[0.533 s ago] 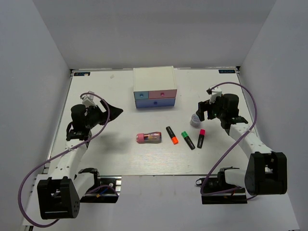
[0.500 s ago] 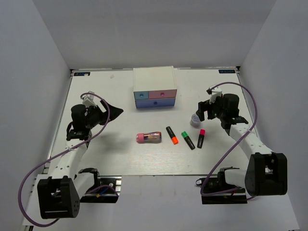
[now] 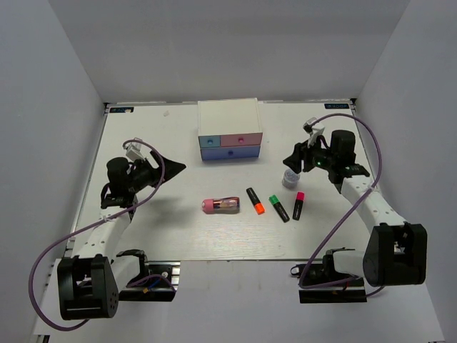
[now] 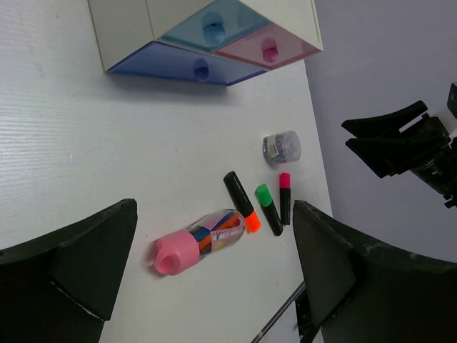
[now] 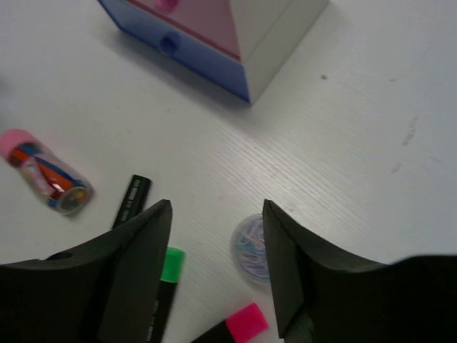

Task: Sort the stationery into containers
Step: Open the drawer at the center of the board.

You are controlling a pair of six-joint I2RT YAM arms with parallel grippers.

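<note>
The white drawer chest (image 3: 230, 121) stands at the back centre, with a light-blue drawer (image 3: 209, 139), a pink drawer (image 3: 241, 138) and a wide blue bottom drawer (image 3: 230, 152), all shut. In front lie the pink-capped translucent tube (image 3: 220, 204) and the orange (image 3: 255, 201), green (image 3: 279, 208) and pink (image 3: 298, 206) markers. The small whitish-grey piece (image 3: 289, 179) stands behind the green and pink markers; in the right wrist view (image 5: 251, 248) it is a clear round pot. My left gripper (image 3: 171, 168) is open and empty, left of the tube (image 4: 200, 241). My right gripper (image 3: 294, 158) is open and empty above the pot.
White walls close in the table on the left, back and right. The chest also shows in the left wrist view (image 4: 128, 28) and the right wrist view (image 5: 271, 36). Bare tabletop (image 3: 157, 128) lies left of the chest.
My right gripper has risen and shifted a little towards the back, staying over the small pot. My left gripper has edged slightly right. The objects have not moved.
</note>
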